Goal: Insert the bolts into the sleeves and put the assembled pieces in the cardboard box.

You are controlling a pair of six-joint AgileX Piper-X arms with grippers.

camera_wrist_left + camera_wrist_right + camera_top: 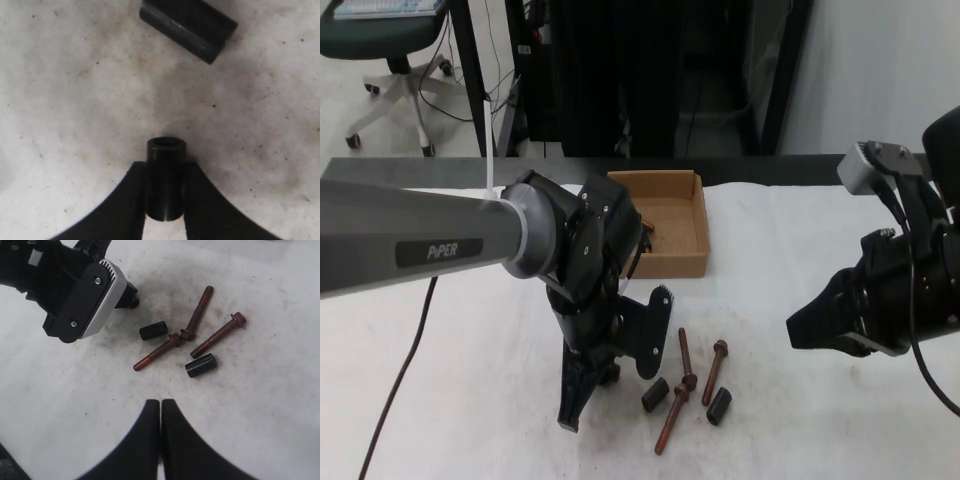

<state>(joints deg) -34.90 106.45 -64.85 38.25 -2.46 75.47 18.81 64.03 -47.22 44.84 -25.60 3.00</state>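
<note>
My left gripper (166,200) is shut on a short black sleeve (166,182), held level at the cloth; in the high view the left gripper (610,378) points down left of the loose parts. A second black sleeve (187,27) lies close ahead of it. Three reddish bolts (220,335) (197,312) (155,352) and two loose sleeves (153,331) (201,365) lie together on the cloth. My right gripper (160,430) hangs shut and empty, off to the right of them (810,325). The cardboard box (695,215) stands behind, with a reddish piece (648,228) inside.
White cloth (800,420) covers the bench. The left arm's wrist camera mount (95,295) sits close to the parts. An office chair (400,60) and dark frames stand beyond the far edge. Bare cloth lies front left and between the parts and the right arm.
</note>
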